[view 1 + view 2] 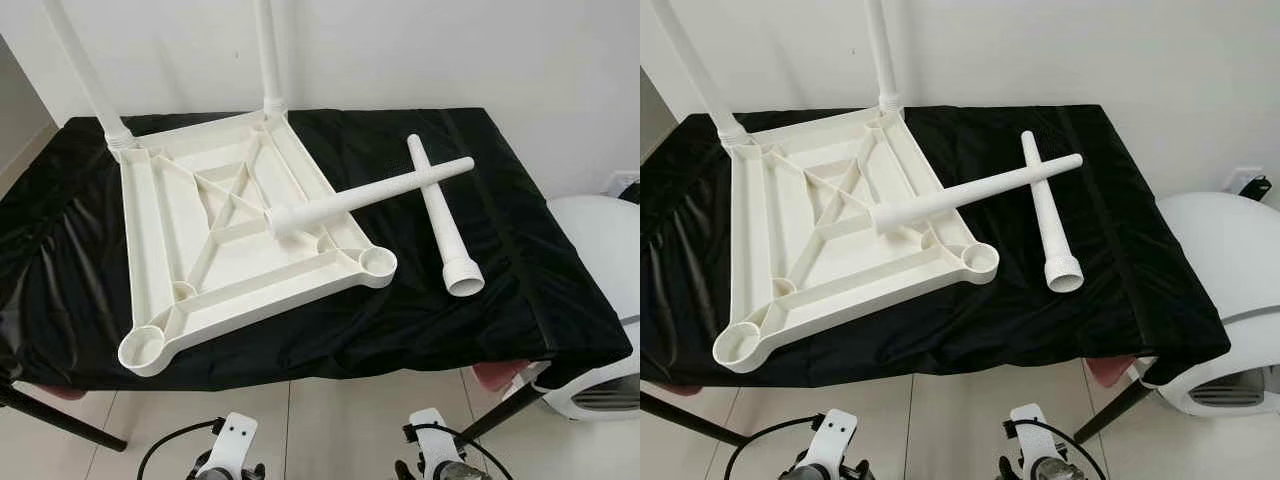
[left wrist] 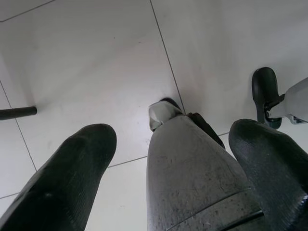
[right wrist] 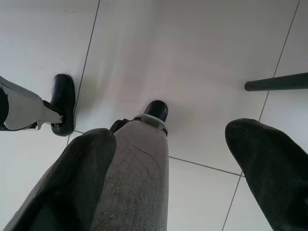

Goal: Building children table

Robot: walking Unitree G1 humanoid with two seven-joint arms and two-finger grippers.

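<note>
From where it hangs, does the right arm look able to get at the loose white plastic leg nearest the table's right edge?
Probably yes: the right gripper hangs open below the table, and the loose white leg lies partly under the other loose leg, but with its flared end near the front edge.

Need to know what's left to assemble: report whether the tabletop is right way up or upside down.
Upside down. The white tabletop lies on the black cloth with ribbed underside and empty corner sockets facing up; two fitted legs point upward.

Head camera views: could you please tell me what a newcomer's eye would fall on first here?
The upturned white tabletop lies on the left of the black-covered table, with two legs already standing in its far corners. Next come the two loose legs: one leg rests with its wide end on the tabletop's ribs, crossing over the other leg, which lies on the cloth to the right.
</note>
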